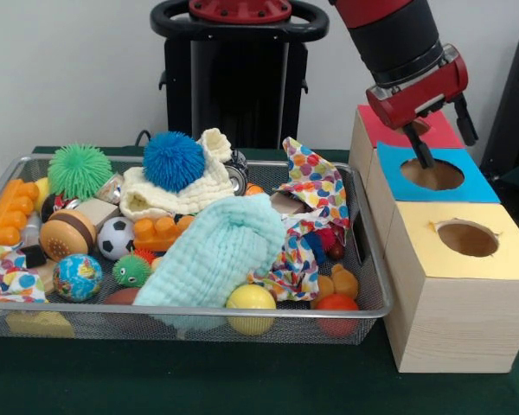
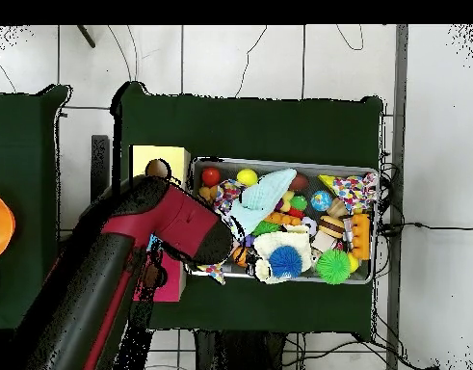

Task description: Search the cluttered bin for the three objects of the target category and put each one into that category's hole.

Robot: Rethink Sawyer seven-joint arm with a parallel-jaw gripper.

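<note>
Front view: gripper (image 1: 424, 157), open, hangs at the blue box's hole (image 1: 432, 174), where any release should be centred.

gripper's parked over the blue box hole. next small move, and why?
Probably lift straight up, then swing back over the bin. The gripper hangs right above the blue box hole, and no object shows at its tip; it is open. The bin is full of toys and cloths to search.
</note>
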